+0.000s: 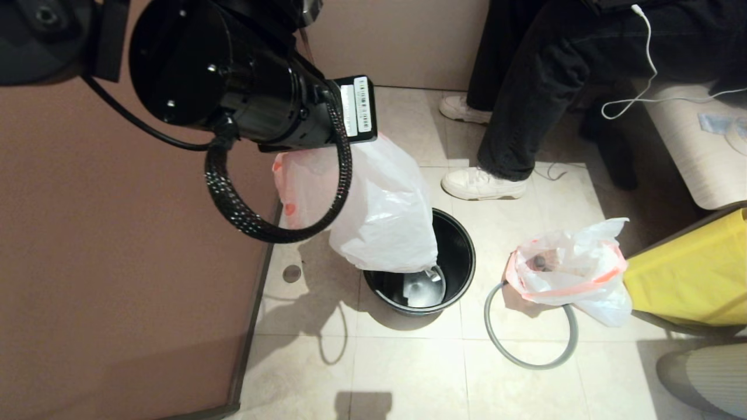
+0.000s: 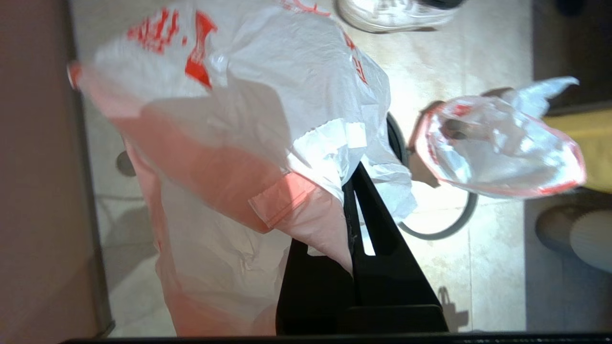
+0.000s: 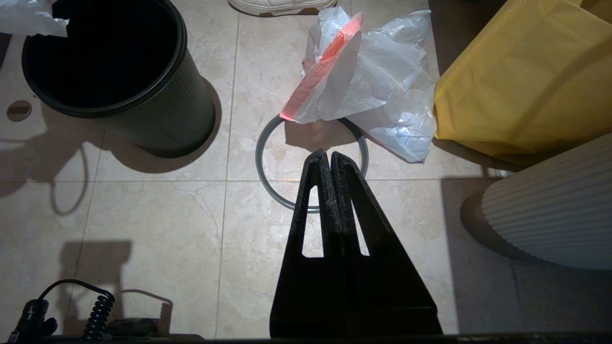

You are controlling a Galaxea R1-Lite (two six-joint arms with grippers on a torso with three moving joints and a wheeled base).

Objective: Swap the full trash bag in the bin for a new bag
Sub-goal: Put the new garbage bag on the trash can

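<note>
White plastic: 2 bags [image 1: 379,216] [image 1: 569,271], 1 bin [image 1: 458,256], 1 grey hoop [image 1: 528,361]

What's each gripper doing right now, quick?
Left gripper: shut on the new bag, held above the bin.
Right gripper: shut, empty, parked above the grey hoop.
</note>
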